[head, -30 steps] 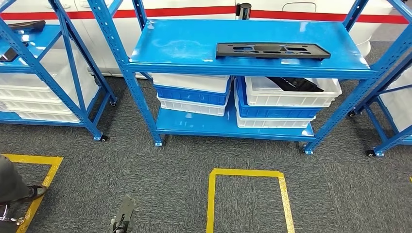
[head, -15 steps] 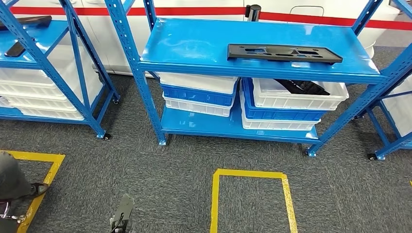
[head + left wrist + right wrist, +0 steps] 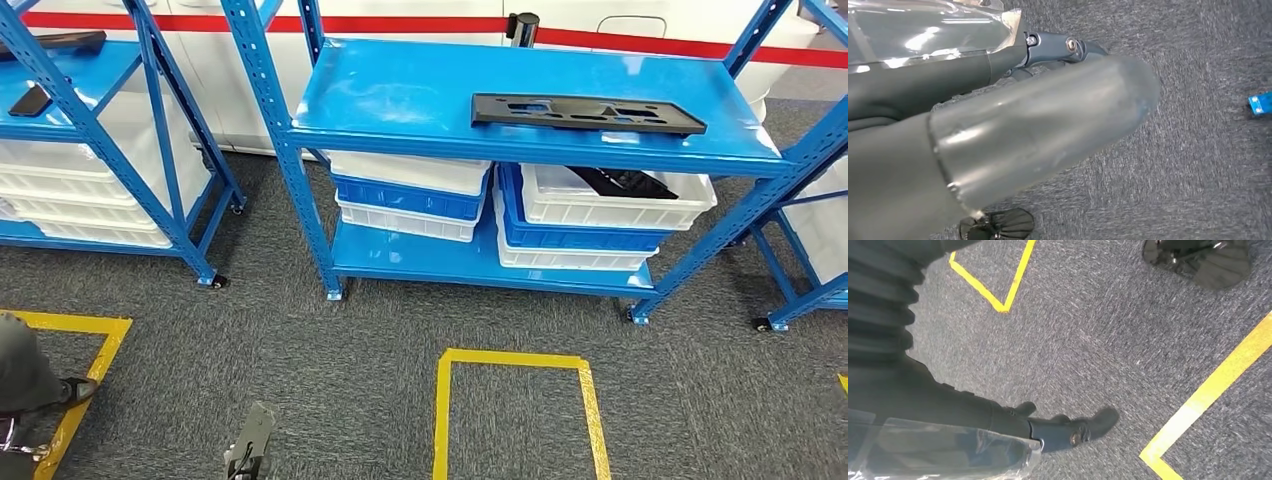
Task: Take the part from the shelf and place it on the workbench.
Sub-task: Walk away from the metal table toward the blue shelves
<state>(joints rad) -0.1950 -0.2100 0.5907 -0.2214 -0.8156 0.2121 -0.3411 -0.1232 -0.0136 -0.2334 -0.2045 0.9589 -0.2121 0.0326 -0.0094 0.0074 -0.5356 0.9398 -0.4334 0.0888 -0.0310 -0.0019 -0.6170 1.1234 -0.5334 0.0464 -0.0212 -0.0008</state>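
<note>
The whole head view shifts a little compared with a second ago, so the robot itself moves, not the things; I judge it is turning a little and no reach is begun. The one black part (image 3: pixel 588 113) lies flat on the top board of the middle blue shelf (image 3: pixel 400 95). I count six stacked bins (image 3: pixel 410 195), three per pile. The left hand (image 3: pixel 1013 145) and right hand (image 3: pixel 1068 432) hang over the carpet, holding nothing; the right hand's fingers are apart, but whether the left hand's are, I cannot tell.

Bare shelf top (image 3: pixel 400 90) left of part (image 3: pixel 588 113); uprights (image 3: pixel 290 170) flanking.
</note>
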